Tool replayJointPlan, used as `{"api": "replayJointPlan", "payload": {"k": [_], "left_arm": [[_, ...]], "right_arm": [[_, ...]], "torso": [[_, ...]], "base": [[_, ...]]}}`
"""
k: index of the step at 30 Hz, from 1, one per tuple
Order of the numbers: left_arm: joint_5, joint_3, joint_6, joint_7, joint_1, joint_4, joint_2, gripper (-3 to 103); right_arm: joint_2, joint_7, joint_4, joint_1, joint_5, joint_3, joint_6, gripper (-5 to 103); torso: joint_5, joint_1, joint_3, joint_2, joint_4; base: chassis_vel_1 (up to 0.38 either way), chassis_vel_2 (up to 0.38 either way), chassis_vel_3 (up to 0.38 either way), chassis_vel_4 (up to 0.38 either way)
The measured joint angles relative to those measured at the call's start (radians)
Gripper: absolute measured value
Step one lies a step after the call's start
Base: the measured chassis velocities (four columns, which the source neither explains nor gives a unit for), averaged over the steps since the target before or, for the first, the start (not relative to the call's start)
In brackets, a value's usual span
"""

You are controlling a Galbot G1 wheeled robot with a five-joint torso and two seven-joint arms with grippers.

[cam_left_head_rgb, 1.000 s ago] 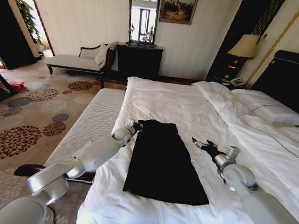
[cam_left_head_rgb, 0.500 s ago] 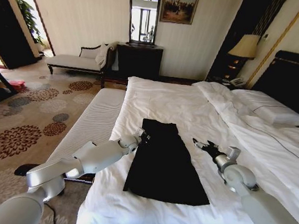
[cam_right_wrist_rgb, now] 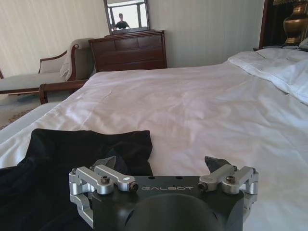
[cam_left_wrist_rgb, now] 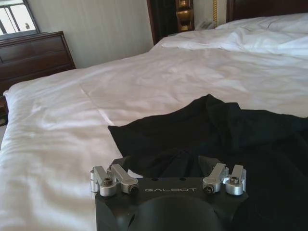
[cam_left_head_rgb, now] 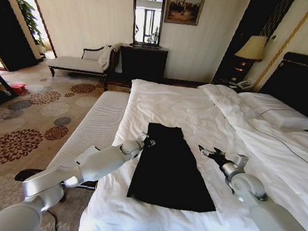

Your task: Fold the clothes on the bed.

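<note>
We can read "GALBOT" on both wrist housings. One black T-shirt (cam_left_head_rgb: 168, 166) lies lengthwise near the bed's (cam_left_head_rgb: 188, 105) foot edge. Our left end effector (cam_left_head_rgb: 150, 142) sits spread at its left edge holding nothing; the right end effector (cam_left_head_rgb: 204, 150) hovers open just beside its right edge.

Large double bed (cam_left_head_rgb: 166, 103) with white sheets and a dark headboard; a black T-shirt (cam_left_head_rgb: 168, 166) lies flat, folded into a long strip, near its foot; white pillows (cam_left_head_rgb: 278, 115) by the headboard
</note>
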State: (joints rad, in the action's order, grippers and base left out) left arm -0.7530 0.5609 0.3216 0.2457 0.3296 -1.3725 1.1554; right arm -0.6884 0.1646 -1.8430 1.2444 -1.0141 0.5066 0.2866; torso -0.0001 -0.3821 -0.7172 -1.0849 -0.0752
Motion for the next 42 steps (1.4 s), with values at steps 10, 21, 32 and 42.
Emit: {"api": "replayJointPlan", "payload": {"k": [10, 21, 32, 42], "left_arm": [[-0.225, -0.176, -0.029, 0.010, 0.154, -0.026, -0.071, 100], [-0.313, -0.269, -0.141, -0.236, 0.182, 0.168, 0.048, 100], [-0.350, -0.353, -0.155, -0.272, 0.151, 0.296, 0.185, 100], [-0.331, -0.369, -0.169, -0.296, 0.095, 0.430, 0.270, 100]], "right_arm": [[0.004, 0.001, -0.004, 0.000, 0.009, -0.007, 0.001, 100], [0.014, 0.001, -0.005, 0.021, 0.017, -0.007, 0.001, 100], [0.025, -0.003, -0.001, 0.051, 0.025, 0.003, 0.003, 100], [0.032, 0.002, -0.004, 0.045, 0.023, -0.003, 0.009, 100]], "torso": [[-0.0001, 0.000, 0.000, 0.000, 0.0005], [0.0000, 0.000, 0.000, 0.000, -0.0002], [0.0003, 0.000, 0.000, 0.000, -0.0001], [0.0003, 0.000, 0.000, 0.000, 0.0000]], "base": [[0.000, 0.000, 0.000, 0.000], [0.000, 0.000, 0.000, 0.000], [0.000, 0.000, 0.000, 0.000], [0.000, 0.000, 0.000, 0.000]]}}
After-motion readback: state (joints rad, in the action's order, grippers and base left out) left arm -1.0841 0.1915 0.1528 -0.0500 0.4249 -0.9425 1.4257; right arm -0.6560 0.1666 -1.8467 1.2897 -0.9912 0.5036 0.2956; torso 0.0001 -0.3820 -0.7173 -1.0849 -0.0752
